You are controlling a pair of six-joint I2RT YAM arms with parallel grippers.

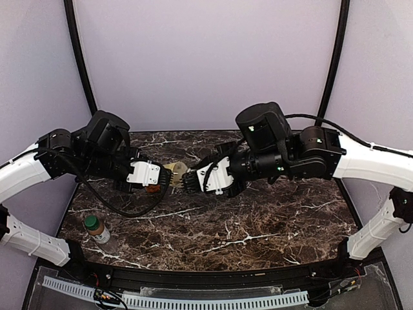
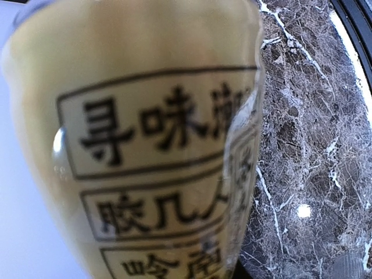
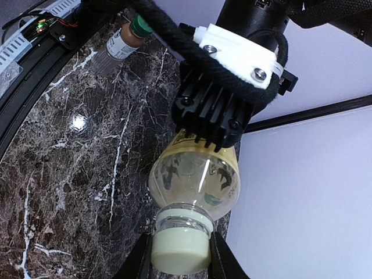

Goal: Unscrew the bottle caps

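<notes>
We've got the yellow-labelled bottle (image 1: pixel 175 170) held up mid-table, tilted cap end up, with its long axis 9-to-3 and its cap (image 3: pixel 181 250) pointing to 3 o'clock. The left gripper (image 1: pixel 164 176) is clenched round the body and the right gripper (image 1: pixel 189 181) is pinching the cream cap. It's clear plastic with black Chinese lettering. Dark white-veined marble table (image 1: pixel 271 219), pale lilac walls (image 1: pixel 206 64), and a green-capped bottle (image 1: pixel 95 228) at 8 o'clock.
</notes>
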